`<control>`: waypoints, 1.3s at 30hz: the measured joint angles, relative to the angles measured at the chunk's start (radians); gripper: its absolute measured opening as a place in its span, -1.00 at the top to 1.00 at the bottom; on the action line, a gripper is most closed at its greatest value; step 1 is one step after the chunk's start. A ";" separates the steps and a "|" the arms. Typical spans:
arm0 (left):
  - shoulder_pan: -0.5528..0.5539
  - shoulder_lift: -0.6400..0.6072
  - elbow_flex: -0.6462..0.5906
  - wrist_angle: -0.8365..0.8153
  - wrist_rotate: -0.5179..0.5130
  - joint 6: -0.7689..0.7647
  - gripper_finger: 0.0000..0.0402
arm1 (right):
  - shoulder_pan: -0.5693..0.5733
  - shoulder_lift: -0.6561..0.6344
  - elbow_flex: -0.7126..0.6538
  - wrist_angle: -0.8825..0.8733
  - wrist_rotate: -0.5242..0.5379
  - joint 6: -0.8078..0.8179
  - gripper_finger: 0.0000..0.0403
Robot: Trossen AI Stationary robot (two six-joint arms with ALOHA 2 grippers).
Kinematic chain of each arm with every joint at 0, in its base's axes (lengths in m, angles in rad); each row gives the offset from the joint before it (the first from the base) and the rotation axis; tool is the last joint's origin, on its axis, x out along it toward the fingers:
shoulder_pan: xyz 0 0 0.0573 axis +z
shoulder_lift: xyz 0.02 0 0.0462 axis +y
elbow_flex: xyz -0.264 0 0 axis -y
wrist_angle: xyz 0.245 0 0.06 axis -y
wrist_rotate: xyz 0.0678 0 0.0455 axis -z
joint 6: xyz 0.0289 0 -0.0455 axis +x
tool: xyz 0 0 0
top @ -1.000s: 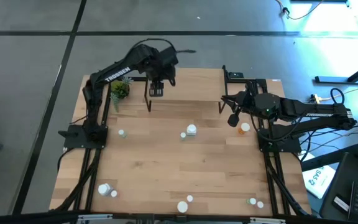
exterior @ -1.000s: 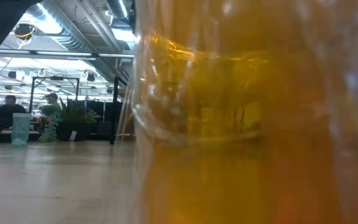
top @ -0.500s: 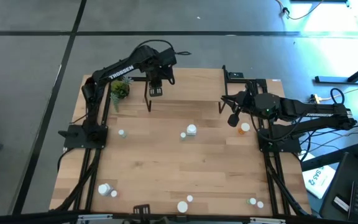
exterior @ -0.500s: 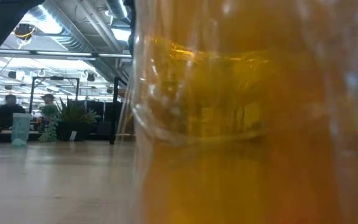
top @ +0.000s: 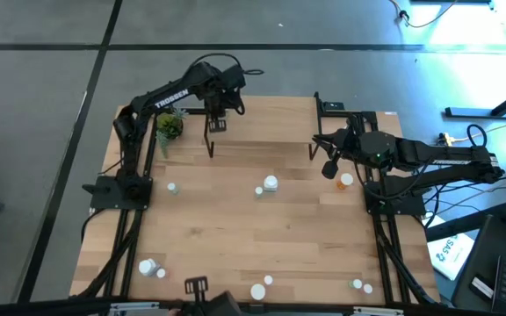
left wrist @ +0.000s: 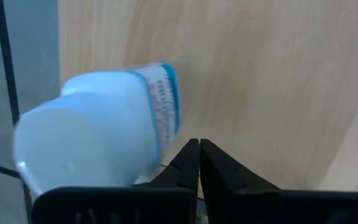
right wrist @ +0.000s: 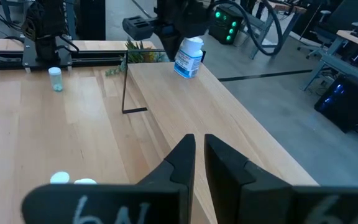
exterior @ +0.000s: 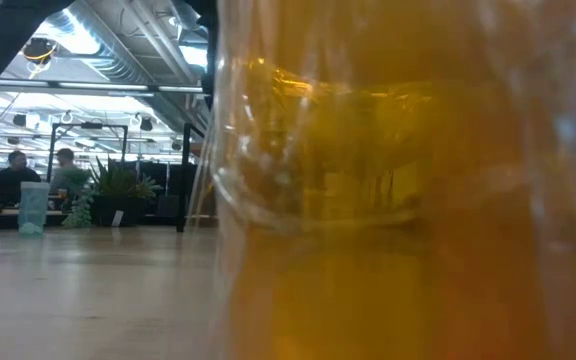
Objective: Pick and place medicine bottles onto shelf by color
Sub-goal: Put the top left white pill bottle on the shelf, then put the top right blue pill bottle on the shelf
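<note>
A white medicine bottle point(left wrist: 98, 130) with a blue-edged label and a white cap is on the left end of the light-wood shelf point(top: 266, 127). In the right wrist view the bottle point(right wrist: 188, 59) looks slightly tilted. My left gripper point(left wrist: 199, 152) points down close beside it, shut with nothing between its fingers. My right gripper point(right wrist: 199, 155) is shut and empty, held above the table near the shelf's right end. Other bottles, among them a white one point(top: 271, 183), a pale green one point(top: 172, 188) and an orange one point(top: 344, 182), stand loose on the table. My left gripper's shut fingers point(left wrist: 188, 162) come from above and stand right against the side of the white bottle's body point(left wrist: 157, 134). Whether the outer side of a finger touches the bottle I cannot tell.
A small green plant point(top: 169, 127) stands left of the shelf. Several more bottles stand near the table's front edge point(top: 258, 290). An orange bottle point(exterior: 398, 200) right before the low camera blocks most of that view. A dark object point(top: 197, 285) shows at the near edge.
My left gripper has gone down and a little toward the table's left edge over the shelf's left end, and its fingers have shut on nothing. A dark object has come in over the table's near edge.
</note>
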 joint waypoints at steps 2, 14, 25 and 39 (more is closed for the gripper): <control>0.005 0.000 -0.001 0.010 0.000 0.009 0.99 | 0.000 0.000 0.000 0.000 0.000 0.002 0.80; 0.011 0.000 -0.001 0.041 -0.063 0.025 0.98 | 0.000 0.000 0.000 0.000 0.000 0.001 0.80; -0.050 -0.038 -0.001 0.032 -0.071 -0.028 0.99 | 0.000 0.000 0.000 0.000 0.000 0.000 0.80; -0.265 -0.232 -0.001 0.009 -0.094 -0.226 0.99 | 0.000 0.000 0.000 0.000 0.000 0.001 0.80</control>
